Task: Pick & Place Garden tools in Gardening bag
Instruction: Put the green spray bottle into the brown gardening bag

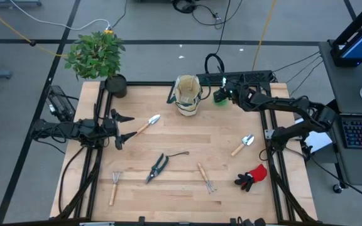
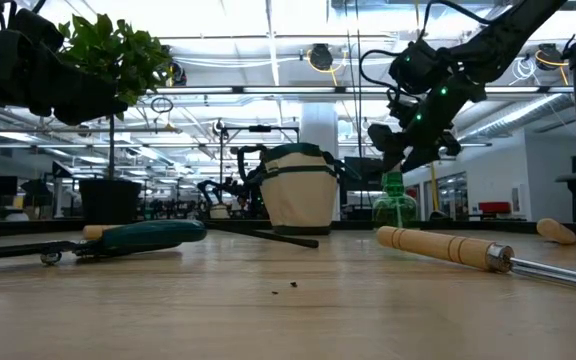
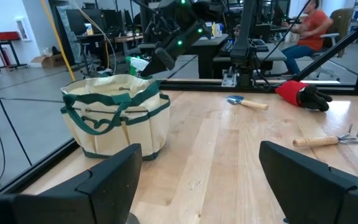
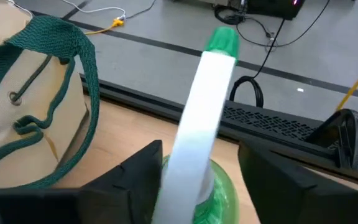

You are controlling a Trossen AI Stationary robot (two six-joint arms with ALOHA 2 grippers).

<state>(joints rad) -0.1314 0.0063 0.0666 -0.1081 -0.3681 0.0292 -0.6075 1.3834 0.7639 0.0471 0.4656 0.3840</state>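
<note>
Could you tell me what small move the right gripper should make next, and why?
Probably finish closing the right gripper on the green sprayer: its fingers straddle the white trigger top with gaps either side, and the bottle stands on the table beside the gardening bag.

Beige bag (image 1: 188, 95) (green trim); green sprayer (image 1: 220, 96).

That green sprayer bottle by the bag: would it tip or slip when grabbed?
The sprayer is tall above a narrow base, so probably tippy. Its smooth plastic may slip. The right hand straddles its top, beside the bag.
</note>
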